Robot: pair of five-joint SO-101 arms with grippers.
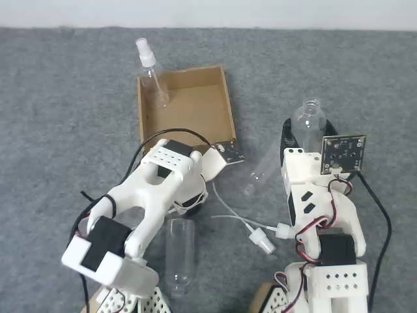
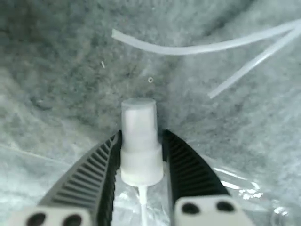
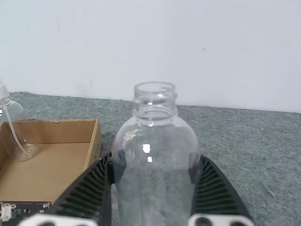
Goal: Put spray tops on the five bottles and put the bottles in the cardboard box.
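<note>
- Cardboard box (image 1: pixel 195 114): one, far centre. One capped bottle (image 1: pixel 155 81) stands in its far-left corner.
- Right gripper (image 3: pixel 155 162): clenched on one upright open bottle (image 3: pixel 154 136), right of the box.
- Two lying bottles: one (image 1: pixel 260 166) between box and right arm, one (image 1: pixel 179 254) near.
- Left gripper (image 2: pixel 141 136): pinches one spray top (image 2: pixel 138 120).
- Two loose spray tops (image 1: pixel 264 242): near right.

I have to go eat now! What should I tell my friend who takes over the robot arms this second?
Left gripper: shut on a spray top.
Right gripper: shut on an open bottle, held upright, no top on it.
Done: one capped bottle stands in the cardboard box.
On the grey mat: two topless bottles lie on their sides, loose spray tops beside the right arm.
Left: top the held bottle, box it, then top and box the others.
</note>
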